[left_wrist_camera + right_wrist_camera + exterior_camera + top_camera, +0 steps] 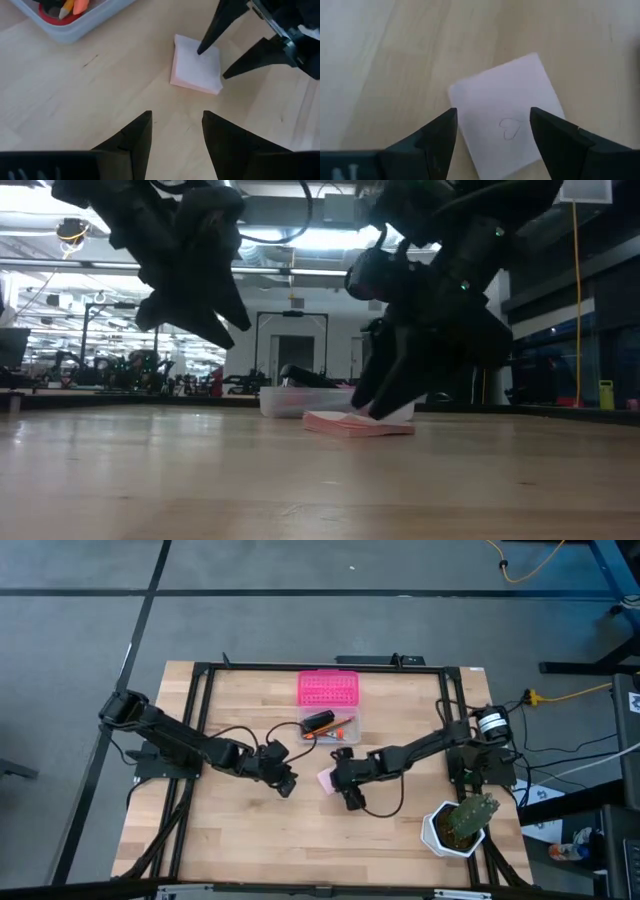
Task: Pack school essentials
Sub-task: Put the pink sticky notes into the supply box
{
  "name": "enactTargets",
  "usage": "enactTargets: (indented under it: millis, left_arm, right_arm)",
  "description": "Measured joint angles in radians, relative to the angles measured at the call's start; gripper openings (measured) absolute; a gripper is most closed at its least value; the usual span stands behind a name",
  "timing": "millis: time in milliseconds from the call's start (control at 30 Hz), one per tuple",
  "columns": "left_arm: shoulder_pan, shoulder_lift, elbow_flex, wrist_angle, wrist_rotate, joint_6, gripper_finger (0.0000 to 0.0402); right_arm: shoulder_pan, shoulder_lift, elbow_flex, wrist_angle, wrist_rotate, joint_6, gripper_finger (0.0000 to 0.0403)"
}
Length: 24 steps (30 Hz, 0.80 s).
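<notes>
Notepad (507, 125), pink and square, lies flat on the table just under the right gripper (492, 135); it looks light, thin and bendy, best pinched across opposite edges. Left gripper (177, 132) hovers beside it, part open, empty. Right gripper's fingers are part open over it, one tip touching.

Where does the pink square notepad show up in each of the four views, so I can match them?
High view: pink square notepad mid-table, just left of the right gripper.
Low view: flat on the table, centre, under the open right gripper.
Left wrist view: upper middle, beyond the left gripper.
Right wrist view: centre, between the open fingers.
Shared landmark: the clear box behind it.
</notes>
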Motion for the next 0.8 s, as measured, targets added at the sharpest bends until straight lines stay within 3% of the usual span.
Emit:
enactTargets:
  millis: [100, 267, 500, 700, 800]
  left_arm:
    - [-0.007, -0.003, 0.000, -0.003, 0.001, 0.000, 0.0165]
    - [-0.031, -0.003, 0.000, -0.010, 0.002, 0.000, 0.0165]
    - [-0.055, -0.003, 0.000, -0.010, 0.003, -0.001, 0.0165]
    - [-0.060, -0.003, 0.000, -0.012, 0.003, -0.001, 0.0165]
    - [-0.060, -0.003, 0.000, -0.013, 0.003, -0.002, 0.0165]
  right_arm:
    - [-0.007, 0.016, 0.046, -0.057, -0.015, -0.108, 0.0251]
    - [-0.060, 0.019, 0.111, -0.111, -0.168, -0.140, 0.0251]
    - [-0.125, 0.035, 0.112, -0.153, -0.275, -0.254, 0.0251]
    - [-0.125, 0.094, 0.113, -0.136, -0.289, -0.297, 0.0251]
    - [-0.125, 0.126, 0.117, -0.105, -0.266, -0.193, 0.0251]
